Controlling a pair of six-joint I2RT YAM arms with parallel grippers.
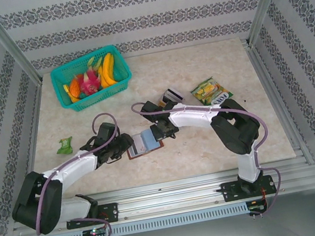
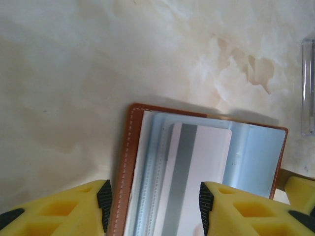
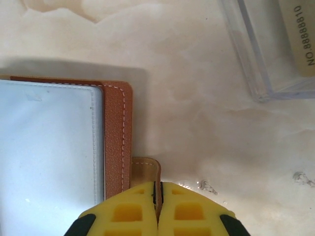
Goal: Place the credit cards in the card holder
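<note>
Leather-like brown card holder (image 1: 145, 143) lay open between the arms, soft and floppy; the right gripper (image 3: 157, 199) was closed tight, seemingly pinching its tab (image 3: 146, 169). Left gripper (image 2: 153, 206) stood half open, holding nothing, astride a whitish card (image 2: 197, 167) lying on the holder. That card looked thin, stiff and slick, best taken by its long edges.

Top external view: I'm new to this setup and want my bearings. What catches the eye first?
The two arms meet mid-table over the open brown card holder, the left gripper open astride it, the right gripper shut on its tab. Next, the teal basket of bright fruit at the back left, and the green-yellow snack packet right of centre.
</note>
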